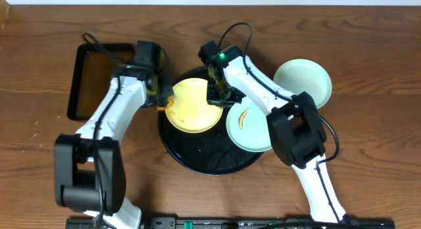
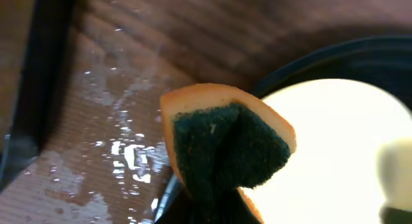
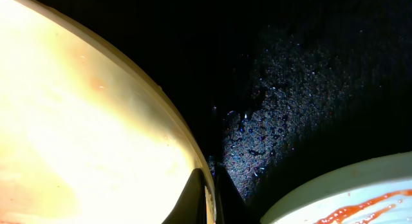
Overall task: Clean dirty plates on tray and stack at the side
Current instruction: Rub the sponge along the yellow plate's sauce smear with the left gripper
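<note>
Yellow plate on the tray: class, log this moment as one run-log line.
left gripper: holds sponge at yellow plate rim | right gripper: pinches opposite rim | tray: wet | smeared mint plate: at tray edge

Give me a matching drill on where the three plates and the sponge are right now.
1 yellow plate
2 smeared mint plate
3 plain mint plate
4 sponge

A on the table, right of the round tray
B in the left pincer
C on the tray, rim in the right pincer
D on the tray's right side

Pairs: 1-C, 2-D, 3-A, 4-B
</note>
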